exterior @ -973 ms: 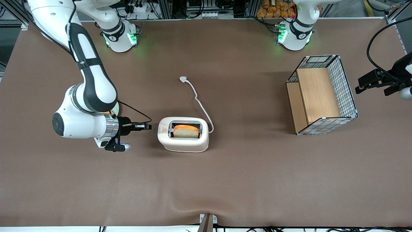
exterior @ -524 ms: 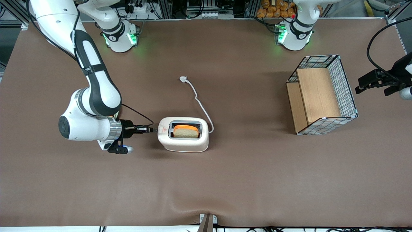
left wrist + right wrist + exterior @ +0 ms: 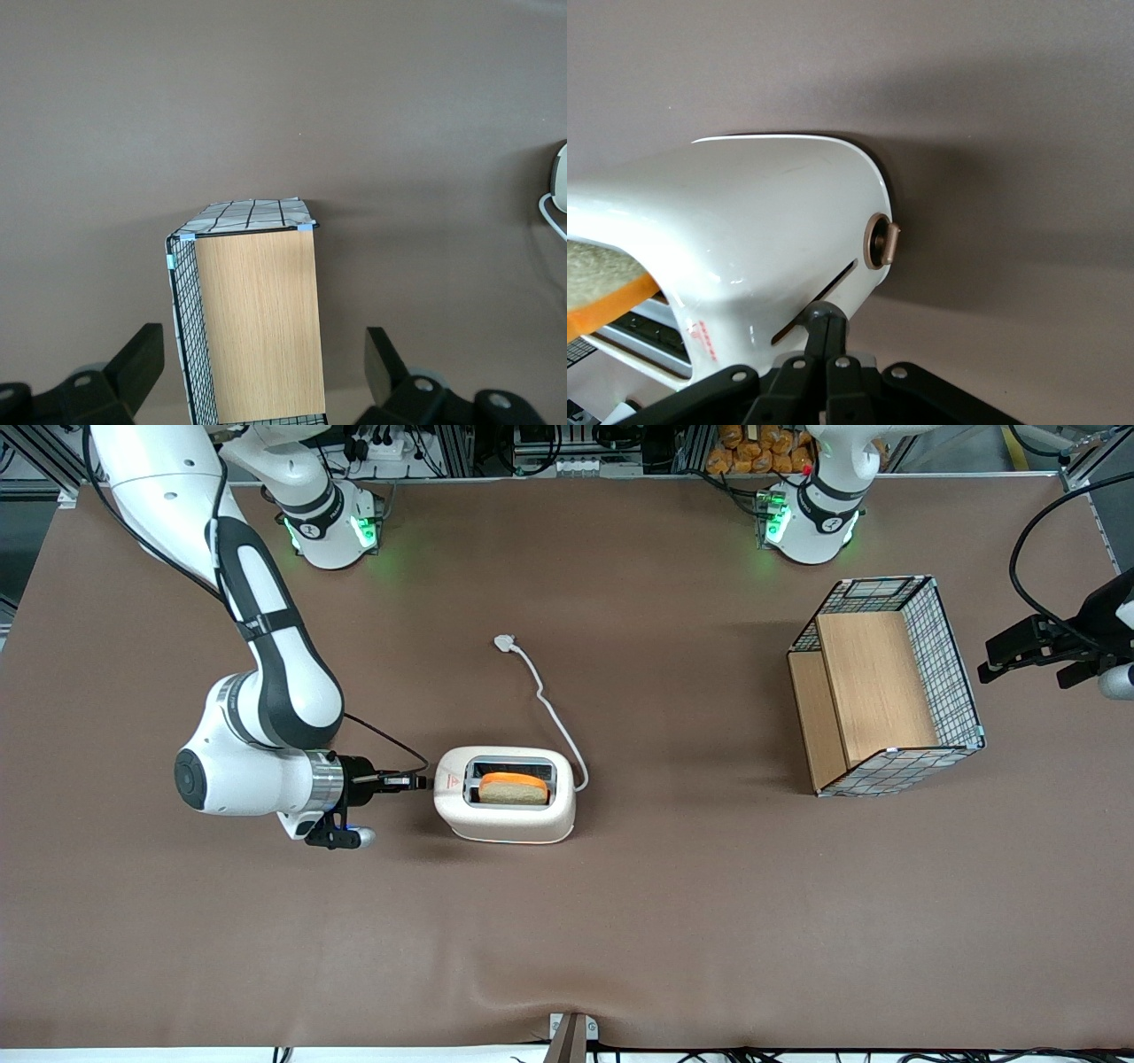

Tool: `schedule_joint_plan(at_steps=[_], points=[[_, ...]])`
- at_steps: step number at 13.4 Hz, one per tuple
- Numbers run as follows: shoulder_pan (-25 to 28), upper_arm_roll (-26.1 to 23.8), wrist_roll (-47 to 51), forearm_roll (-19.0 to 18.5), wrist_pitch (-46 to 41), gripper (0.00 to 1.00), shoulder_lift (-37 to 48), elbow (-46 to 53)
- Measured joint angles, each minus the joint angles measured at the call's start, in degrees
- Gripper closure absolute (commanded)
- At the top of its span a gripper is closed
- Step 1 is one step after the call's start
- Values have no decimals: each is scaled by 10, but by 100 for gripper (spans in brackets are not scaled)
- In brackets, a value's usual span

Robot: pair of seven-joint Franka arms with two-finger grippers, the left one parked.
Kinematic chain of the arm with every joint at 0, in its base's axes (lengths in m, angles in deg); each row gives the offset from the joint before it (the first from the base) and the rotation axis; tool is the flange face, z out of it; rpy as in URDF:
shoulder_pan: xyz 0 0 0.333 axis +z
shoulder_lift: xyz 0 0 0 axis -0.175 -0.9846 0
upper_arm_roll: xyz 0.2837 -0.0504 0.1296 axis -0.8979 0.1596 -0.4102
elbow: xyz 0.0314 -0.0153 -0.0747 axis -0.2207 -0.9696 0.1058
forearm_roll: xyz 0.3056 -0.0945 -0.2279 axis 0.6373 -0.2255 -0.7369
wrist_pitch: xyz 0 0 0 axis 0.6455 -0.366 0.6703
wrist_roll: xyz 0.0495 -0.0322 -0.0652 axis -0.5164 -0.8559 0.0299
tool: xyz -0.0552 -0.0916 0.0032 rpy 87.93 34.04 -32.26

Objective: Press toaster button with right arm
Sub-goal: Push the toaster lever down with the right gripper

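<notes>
The cream-white toaster (image 3: pixel 505 828) stands mid-table with a bread slice (image 3: pixel 512 788) in its slot and a red triangle mark (image 3: pixel 452 782) on top. The right arm (image 3: pixel 266 691) reaches in steeply downward from the working arm's end. Its gripper (image 3: pixel 423 782) is shut, and its tips meet the toaster's short end beside the red mark. In the right wrist view the shut gripper (image 3: pixel 827 326) presses against the small grey toaster button (image 3: pixel 824 310) at the slot in the toaster's end (image 3: pixel 771 212). A bronze dial (image 3: pixel 881 241) sits beside that slot.
The white cord (image 3: pixel 554 717) runs from the toaster to a plug (image 3: pixel 504 642) lying farther from the front camera. A wire basket with a wooden insert (image 3: pixel 886 686) stands toward the parked arm's end, and also shows in the left wrist view (image 3: pixel 257 328).
The right arm has lowered its shut gripper a little at the toaster's short end. The bread looks slightly lower in the slot.
</notes>
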Motion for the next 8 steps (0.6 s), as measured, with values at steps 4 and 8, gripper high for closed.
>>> schedule_joint_plan(at_steps=[4,8], points=[[0,0,-9,1,3,100,-7,0],[0,0,-20,3,9,100,-20,1]])
